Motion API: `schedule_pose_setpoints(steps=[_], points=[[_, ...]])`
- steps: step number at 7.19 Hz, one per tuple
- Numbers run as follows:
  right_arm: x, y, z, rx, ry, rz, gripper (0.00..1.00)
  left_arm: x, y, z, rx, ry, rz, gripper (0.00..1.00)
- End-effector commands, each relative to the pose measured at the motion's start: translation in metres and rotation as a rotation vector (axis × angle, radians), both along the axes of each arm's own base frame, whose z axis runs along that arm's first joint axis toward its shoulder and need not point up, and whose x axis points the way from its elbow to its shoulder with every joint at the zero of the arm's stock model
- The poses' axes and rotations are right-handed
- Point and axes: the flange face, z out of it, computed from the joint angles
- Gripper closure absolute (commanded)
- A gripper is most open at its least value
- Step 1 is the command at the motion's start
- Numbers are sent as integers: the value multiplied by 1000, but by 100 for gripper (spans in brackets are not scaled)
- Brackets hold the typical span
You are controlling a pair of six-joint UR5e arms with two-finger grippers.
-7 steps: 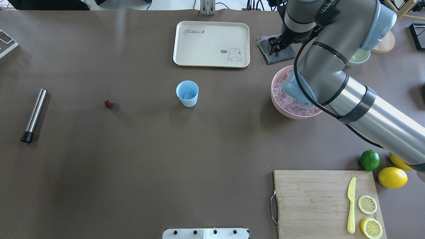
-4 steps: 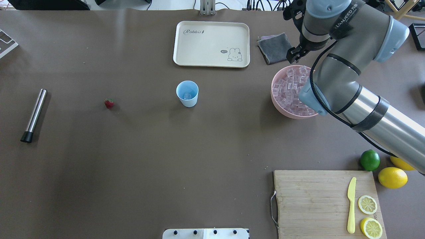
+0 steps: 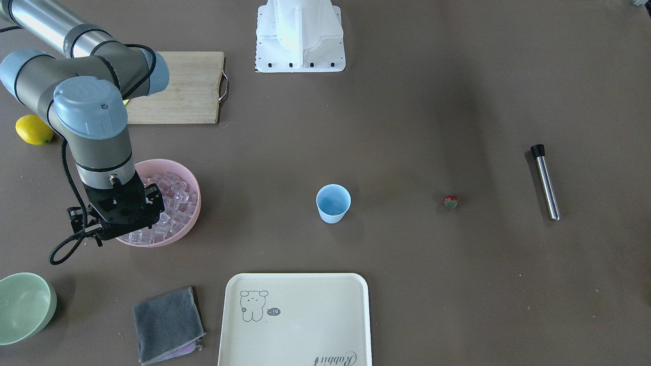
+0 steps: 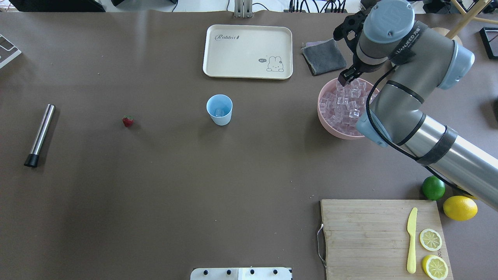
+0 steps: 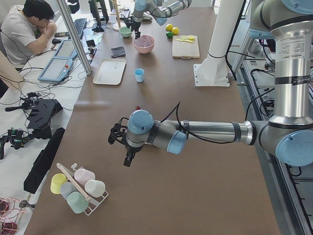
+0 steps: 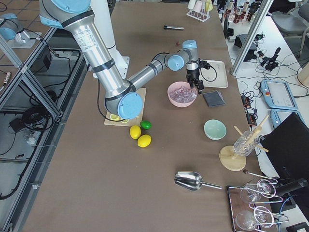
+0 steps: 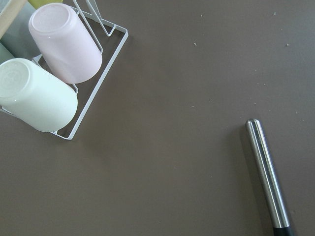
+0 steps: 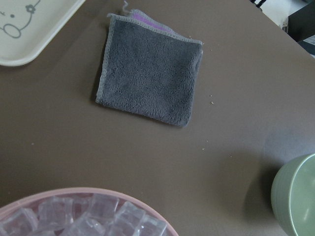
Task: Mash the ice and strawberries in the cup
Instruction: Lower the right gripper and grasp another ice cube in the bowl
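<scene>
My right hand (image 4: 345, 79) hangs over the far edge of the pink bowl (image 4: 323, 113). The ice (image 4: 344, 102) is piled in that bowl, just below my hand and a little toward me. I cannot tell how wide this hand is open, but it holds nothing.

The cup (image 4: 220, 111) stands in the middle of the table (image 4: 155, 194), well apart from the bowl, off to my left. One bit of ice seems to sit in it already. I think the next job is to dip down, grab a cube and carry it left to the cup. My right hand is the near one for that.

The strawberry (image 4: 127, 121) lies alone, further left, past the cup. My left hand (image 5: 128, 152) is on that side, so it is nearer to it. It hangs close to the metal stick (image 4: 41, 134), which points away from me with its black end closest to me. I cannot tell if my left hand is open or closed.
</scene>
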Motion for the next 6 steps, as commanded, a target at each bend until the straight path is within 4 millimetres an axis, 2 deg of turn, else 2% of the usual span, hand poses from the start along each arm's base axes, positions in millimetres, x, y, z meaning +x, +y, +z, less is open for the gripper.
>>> schedule_pose_setpoints(steps=[1,6], points=[[-17,11,2,-8,-4,-12,9,0,0,0,0,0,0,2],[-30,16,8,-23,3,-21,12,1,3,3,-2,1,3,2]])
